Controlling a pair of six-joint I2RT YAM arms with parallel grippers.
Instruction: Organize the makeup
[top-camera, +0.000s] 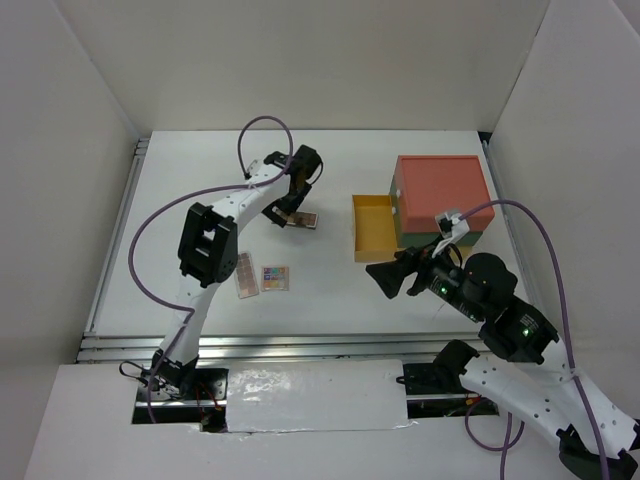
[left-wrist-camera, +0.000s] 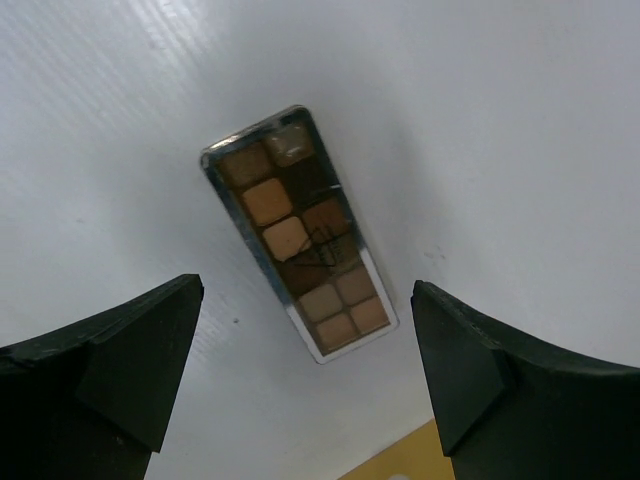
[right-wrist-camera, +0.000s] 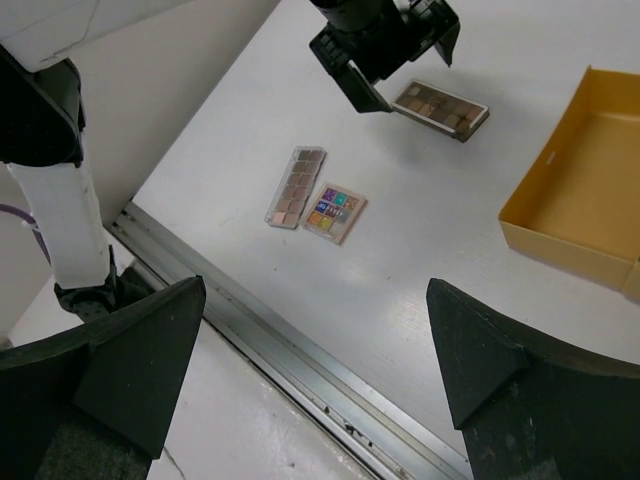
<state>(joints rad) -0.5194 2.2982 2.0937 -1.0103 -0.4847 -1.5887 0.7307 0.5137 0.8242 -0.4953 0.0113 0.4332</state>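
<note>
Looking down the left wrist view, I have a long palette (left-wrist-camera: 297, 235) lying flat on the counter (left-wrist-camera: 520, 120), framed between the left jaws, which are spread wide and hang above it. I cannot tell whether either one touches it; from the right wrist view one tip sits right at its near end. Well apart from it, toward the near edge, a second long palette (top-camera: 246, 274) lies just beside a small square palette (top-camera: 275, 277), the two almost touching. To the right of all three stands the box (top-camera: 443, 190), red on top, with a yellow drawer (top-camera: 373, 228) pulled out toward the palettes. The right jaws are spread too, gripping nothing, and hover near the drawer's front corner. From above, the left arm (top-camera: 215, 235) covers part of the first palette, so its shades are hard to read there. The drawer is cut off at the right wrist view's edge, and from above the box's green lower level shows under its top.
</note>
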